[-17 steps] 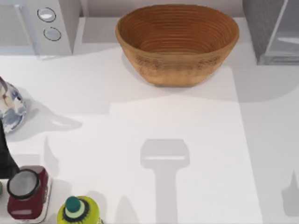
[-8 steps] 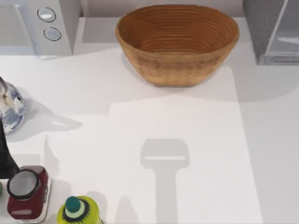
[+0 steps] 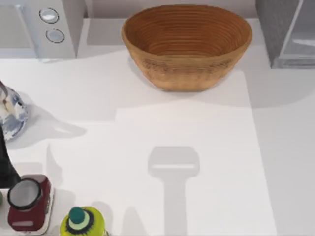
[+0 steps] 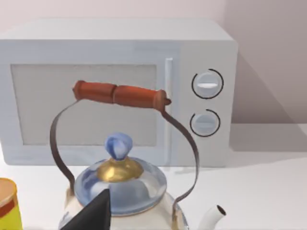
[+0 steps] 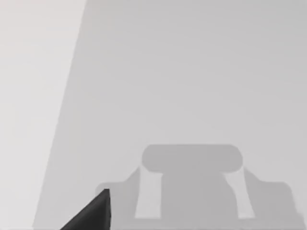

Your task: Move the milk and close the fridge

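At top right corner, fridge (image 3: pixel 288 32).

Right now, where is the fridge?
In the top view the fridge stands at the table's far right corner, just right of the woven basket, with its pale framed door panel angled outward.

left arm (image 3: pixel 6 162): black, glossy link | left wrist view: black pointed wedge | right wrist view: same black wedge

White table (image 3: pixel 206 147) with basket (image 3: pixel 187 44), kettle (image 3: pixel 10 110)
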Available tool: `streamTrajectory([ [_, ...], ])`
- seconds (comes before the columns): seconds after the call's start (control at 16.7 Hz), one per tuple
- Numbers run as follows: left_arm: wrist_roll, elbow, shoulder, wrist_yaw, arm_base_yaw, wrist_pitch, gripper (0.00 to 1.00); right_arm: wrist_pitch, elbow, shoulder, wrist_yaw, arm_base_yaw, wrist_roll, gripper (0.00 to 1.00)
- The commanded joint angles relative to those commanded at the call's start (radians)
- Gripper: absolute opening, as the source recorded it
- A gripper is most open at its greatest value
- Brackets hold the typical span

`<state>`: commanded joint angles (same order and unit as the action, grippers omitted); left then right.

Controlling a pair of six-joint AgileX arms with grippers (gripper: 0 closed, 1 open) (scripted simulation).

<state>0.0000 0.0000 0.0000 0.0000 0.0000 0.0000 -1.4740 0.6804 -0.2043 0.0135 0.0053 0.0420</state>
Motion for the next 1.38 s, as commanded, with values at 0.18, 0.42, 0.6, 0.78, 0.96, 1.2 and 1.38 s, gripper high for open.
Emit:
streamTrajectory([
  [0.18,0.000,0.000,0.000,0.000,0.000,0.000,1.00,-0.028,0.069,0.125,0.076,-0.123,0.126,1.00],
  [0.42,0.000,0.000,0.000,0.000,0.000,0.000,1.00,-0.075,0.204,0.436,0.231,-0.421,0.440,1.00],
  [0.6,0.000,0.000,0.000,0.000,0.000,0.000,1.00,-0.101,0.317,0.752,0.372,-0.704,0.760,1.00],
  [0.78,0.000,0.000,0.000,0.000,0.000,0.000,1.00,-0.110,0.422,1.100,0.518,-1.000,1.106,1.00],
  [0.96,0.000,0.000,0.000,0.000,0.000,0.000,1.00,-0.100,0.512,1.434,0.659,-1.284,1.435,1.00],
  [1.2,0.000,0.000,0.000,0.000,0.000,0.000,1.00,-0.063,0.600,1.789,0.815,-1.595,1.783,1.00],
  [1.38,0.000,0.000,0.000,0.000,0.000,0.000,1.00,-0.032,0.640,1.954,0.894,-1.747,1.943,1.00],
])
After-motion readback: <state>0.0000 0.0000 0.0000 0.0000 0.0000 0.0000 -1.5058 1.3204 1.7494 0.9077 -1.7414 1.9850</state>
